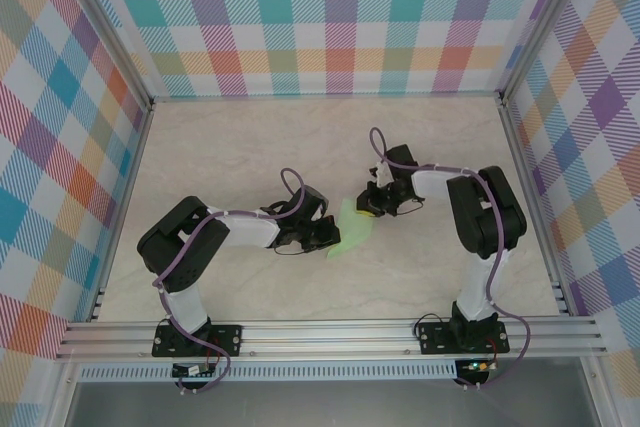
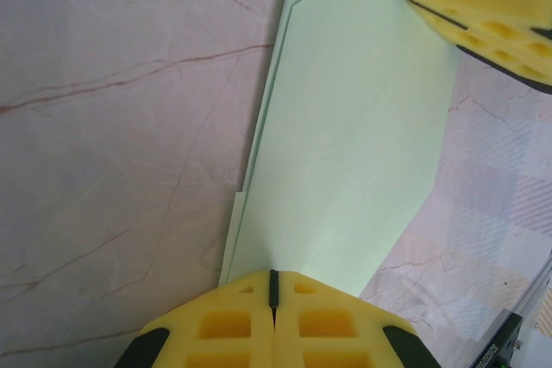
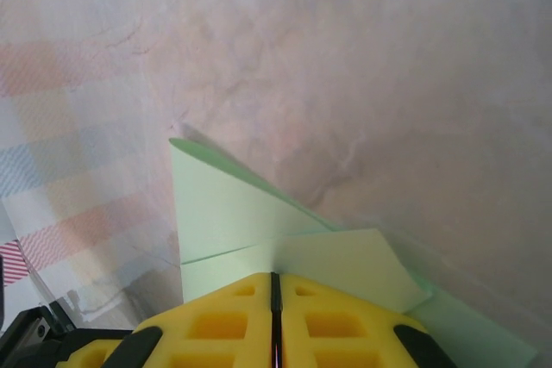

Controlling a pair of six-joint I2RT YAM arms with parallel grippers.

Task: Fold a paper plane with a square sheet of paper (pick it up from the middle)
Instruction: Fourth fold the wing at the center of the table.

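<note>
Tapering pale-green paper plane (image 2: 345, 144), layered, creased

The folded paper (image 2: 345, 152) is rendered in plain pale mint green, unmarked; the table (image 1: 250, 147) is finished in a cream marble pattern crossed by thin brown veins; the walls (image 1: 330, 17) are covered with a plaid of teal, orange, purple, pink and yellow on white; the left gripper (image 2: 274, 280) and right gripper (image 3: 276, 282) are padded in yellow with black edging; the arms (image 1: 245, 230) are coloured black and white.
</note>
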